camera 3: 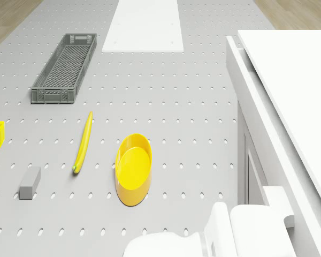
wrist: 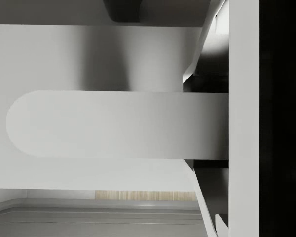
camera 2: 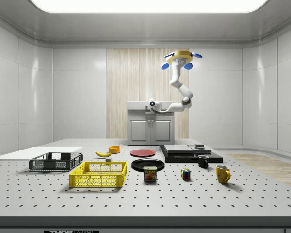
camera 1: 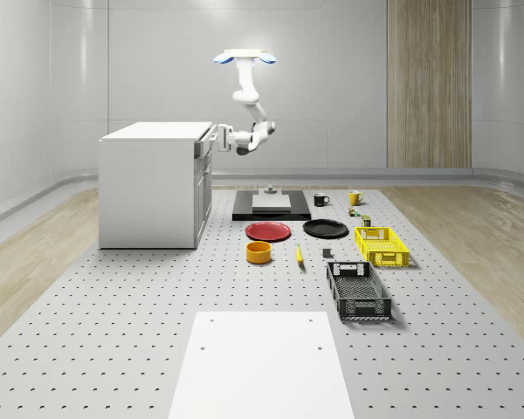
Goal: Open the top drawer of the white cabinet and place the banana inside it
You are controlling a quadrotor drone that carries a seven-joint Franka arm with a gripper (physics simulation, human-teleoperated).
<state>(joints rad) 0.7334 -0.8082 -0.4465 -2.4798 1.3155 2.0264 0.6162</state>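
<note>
The drone (camera 1: pixel 244 58) hovers above the surface just right of the white cabinet (camera 1: pixel 153 188) in the whole-scene view, its arm bent down so the pincer (camera 1: pixel 217 137) sits at the top drawer (camera 1: pixel 202 145) front; whether it is clenched on the handle or released cannot be told. The wrist view puts a pale rounded bar, seemingly the handle (wrist: pixel 113 124), right before the camera. The banana (camera 1: pixel 299 255) lies flat on the surface, well apart from the cabinet, between the yellow bowl (camera 1: pixel 258 252) and the dark crate (camera 1: pixel 358 291). It is probably light, curved, smooth-skinned and easily bruised, so best pinched gently across its middle.
</note>
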